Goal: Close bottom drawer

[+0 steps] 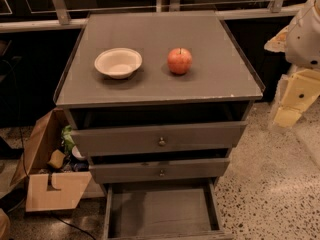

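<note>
The bottom drawer (162, 211) of the grey-brown cabinet (160, 89) is pulled far out towards me. Its inside is empty, and its front runs along the lower edge of the view, so its knob is hidden. Its low side walls show at left and right. My gripper (295, 98) hangs at the right edge, beside the cabinet's right side at about the height of its top. It is well above and to the right of the bottom drawer and touches nothing. The white arm (305, 31) rises above it.
The top drawer (160, 139) and the middle drawer (160, 170) each stand a little open, both with brass knobs. A white bowl (118, 62) and a red apple (179, 60) sit on the cabinet top. An open cardboard box (47, 174) with clutter lies on the floor at left.
</note>
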### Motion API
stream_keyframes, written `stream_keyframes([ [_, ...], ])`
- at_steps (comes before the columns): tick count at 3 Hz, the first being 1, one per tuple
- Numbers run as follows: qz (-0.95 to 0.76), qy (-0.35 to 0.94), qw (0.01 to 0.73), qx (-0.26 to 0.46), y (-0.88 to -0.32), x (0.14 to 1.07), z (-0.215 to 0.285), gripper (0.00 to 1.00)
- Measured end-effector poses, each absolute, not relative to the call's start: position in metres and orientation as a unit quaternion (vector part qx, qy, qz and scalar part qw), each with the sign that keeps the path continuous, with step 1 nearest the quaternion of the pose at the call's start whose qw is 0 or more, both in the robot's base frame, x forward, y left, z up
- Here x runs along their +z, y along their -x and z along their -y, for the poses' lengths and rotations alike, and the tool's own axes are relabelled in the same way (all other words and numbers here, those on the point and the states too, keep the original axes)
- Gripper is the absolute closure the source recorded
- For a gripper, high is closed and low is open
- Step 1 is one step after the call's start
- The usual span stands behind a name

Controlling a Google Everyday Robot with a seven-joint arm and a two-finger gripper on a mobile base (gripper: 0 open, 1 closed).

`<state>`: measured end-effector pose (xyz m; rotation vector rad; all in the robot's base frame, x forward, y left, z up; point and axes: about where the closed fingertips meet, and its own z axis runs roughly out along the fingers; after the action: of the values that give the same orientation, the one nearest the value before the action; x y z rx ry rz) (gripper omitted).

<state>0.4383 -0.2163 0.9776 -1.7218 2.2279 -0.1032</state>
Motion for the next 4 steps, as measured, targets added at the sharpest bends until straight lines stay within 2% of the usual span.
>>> stream_keyframes([
  [1,-0.780,0.603,0.161,-0.036,-0.4383,0.9776,0.2163,0.00],
  [2,-0.780,0.603,0.161,-0.036,-0.4383,0.9776,0.2163,0.19],
  [3,-0.780,0.603,0.161,-0.036,-0.4383,0.9776,0.2163,0.41],
  [4,-0.780,0.603,0.161,-0.036,-0.4383,0.9776,0.2163,0.73],
])
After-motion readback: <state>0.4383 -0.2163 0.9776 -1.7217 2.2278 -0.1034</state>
